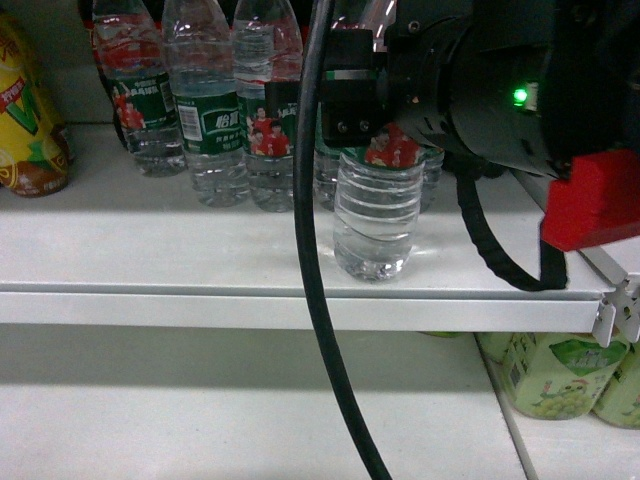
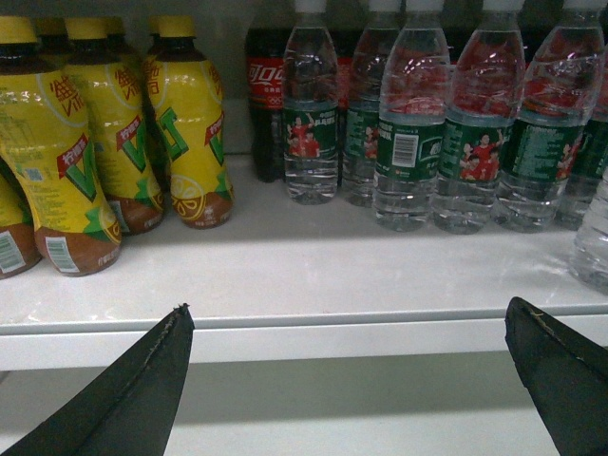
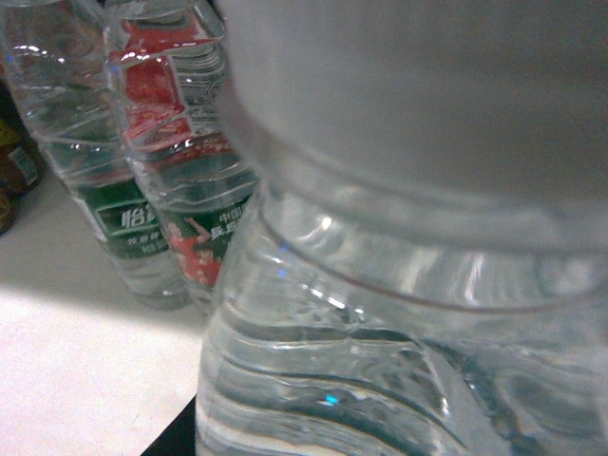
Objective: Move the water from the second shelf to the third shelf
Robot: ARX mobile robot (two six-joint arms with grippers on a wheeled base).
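A clear, ribbed plastic water bottle [image 1: 377, 225] stands near the white shelf's [image 1: 150, 240] front edge, the right gripper [image 1: 350, 100] at its label, grip unclear; the left gripper [image 2: 351, 380] gapes wide, holding nothing.

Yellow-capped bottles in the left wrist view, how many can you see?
About 7, all left on the shelf: a front bottle, a middle bottle, a right-hand bottle, a cut-off bottle at the edge, and about three back-row bottles. More may hide behind.
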